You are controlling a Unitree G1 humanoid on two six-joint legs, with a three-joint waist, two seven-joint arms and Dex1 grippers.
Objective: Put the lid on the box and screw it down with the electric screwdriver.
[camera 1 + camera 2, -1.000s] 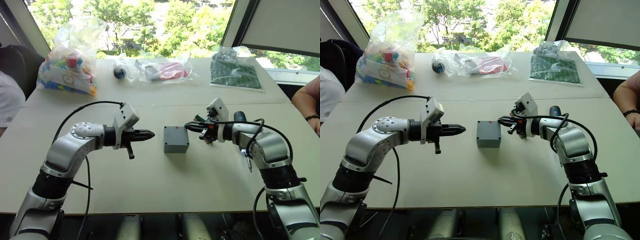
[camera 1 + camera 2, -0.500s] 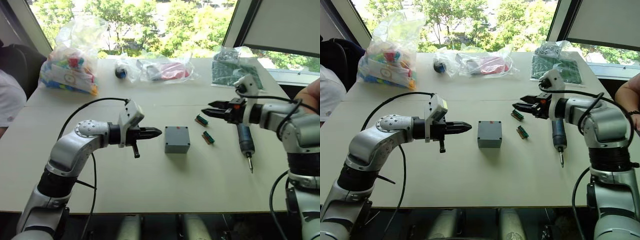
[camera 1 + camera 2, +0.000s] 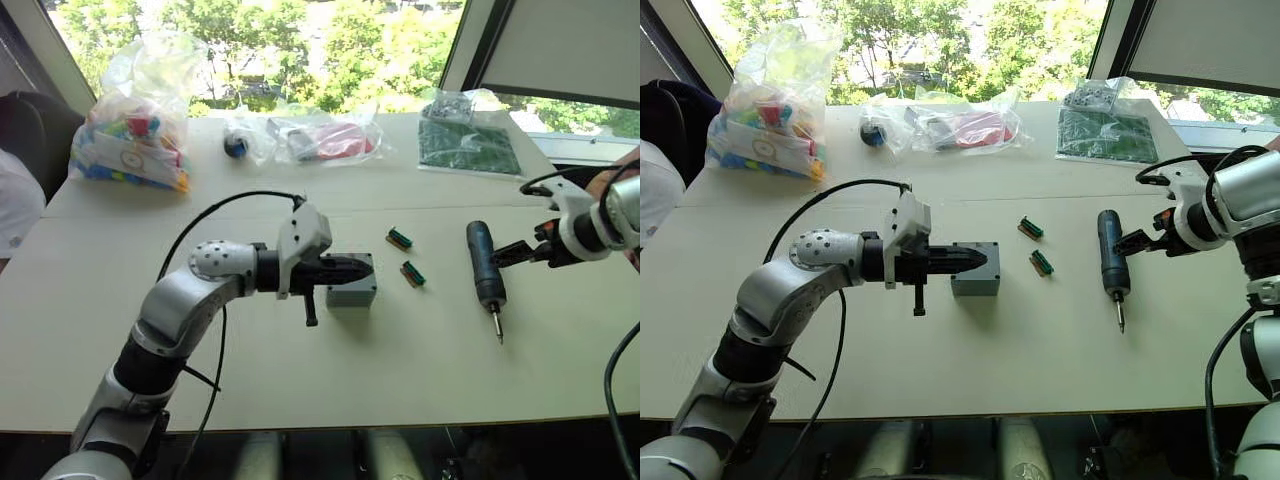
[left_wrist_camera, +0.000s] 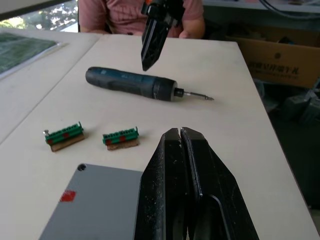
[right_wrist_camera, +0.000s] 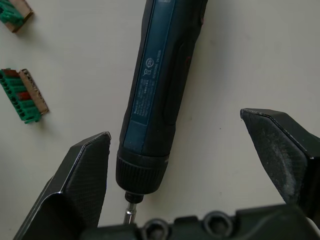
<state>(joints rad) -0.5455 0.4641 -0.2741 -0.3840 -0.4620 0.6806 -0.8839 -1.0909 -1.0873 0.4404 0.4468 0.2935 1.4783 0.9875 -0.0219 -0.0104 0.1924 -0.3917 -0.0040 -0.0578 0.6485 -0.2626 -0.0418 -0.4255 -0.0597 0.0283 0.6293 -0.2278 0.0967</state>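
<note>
Since the earlier frame, the left gripper (image 3: 366, 268), fingers pressed together, has been advanced over the box (image 3: 352, 291); the right gripper (image 5: 192, 165), fingers spread wide, has been withdrawn above the electric screwdriver (image 3: 485, 274). One box, one screwdriver and two green connectors (image 3: 412, 273) are counted on the table (image 3: 420, 350).

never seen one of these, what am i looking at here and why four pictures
It is a two-armed humanoid robot at a table. Two pictures come from cameras in its head, looking down over both arms; the other two come from a camera on each wrist, looking along that gripper's fingers. The left gripper, fingers shut and holding nothing, hovers over a small grey box with a red mark. The right gripper is open, poised beside the electric screwdriver, which lies flat on the table. Two small green connectors lie between box and screwdriver. Plastic bags of parts sit at the far edge. Nothing is held.
</note>
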